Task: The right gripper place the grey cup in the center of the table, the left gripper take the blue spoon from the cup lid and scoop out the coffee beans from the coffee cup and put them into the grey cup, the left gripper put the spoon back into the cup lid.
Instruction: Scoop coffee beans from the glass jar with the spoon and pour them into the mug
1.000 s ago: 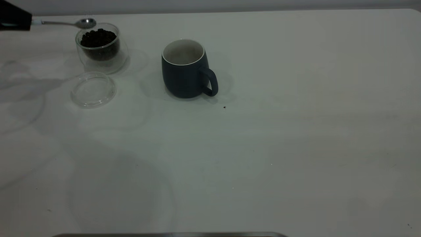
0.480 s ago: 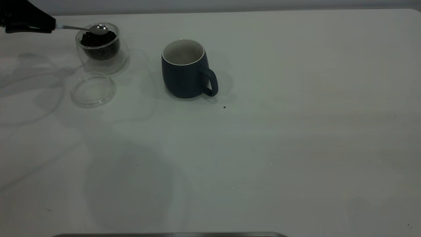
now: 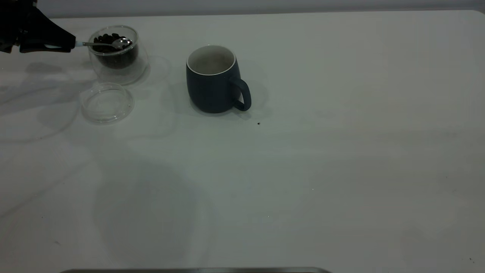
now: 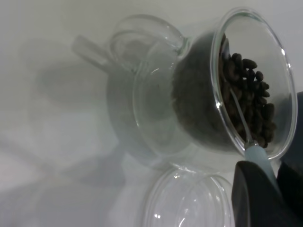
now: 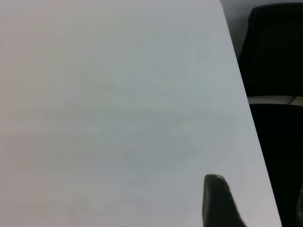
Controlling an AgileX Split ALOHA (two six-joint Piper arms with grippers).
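My left gripper (image 3: 70,45) is shut on the pale handle of the blue spoon (image 3: 102,44) at the table's far left. The spoon's bowl lies among the coffee beans (image 3: 108,39) inside the clear coffee cup (image 3: 117,60). In the left wrist view my left gripper (image 4: 272,179) clamps the spoon (image 4: 259,158), whose stem runs down into the beans (image 4: 251,94). The empty cup lid (image 3: 107,103) lies on the table just in front of the coffee cup. The grey cup (image 3: 212,85) stands upright to the right of it, handle to the right. My right gripper (image 5: 258,189) is open over bare table (image 3: 303,170).
One stray bean (image 3: 258,123) lies on the table near the grey cup's handle. The right wrist view shows the table's edge (image 5: 246,94) with a dark chair beyond it. A dark strip runs along the table's near edge (image 3: 197,270).
My left gripper has moved right and downward. The spoon's bowl has gone from above the coffee cup's far rim down into the beans.
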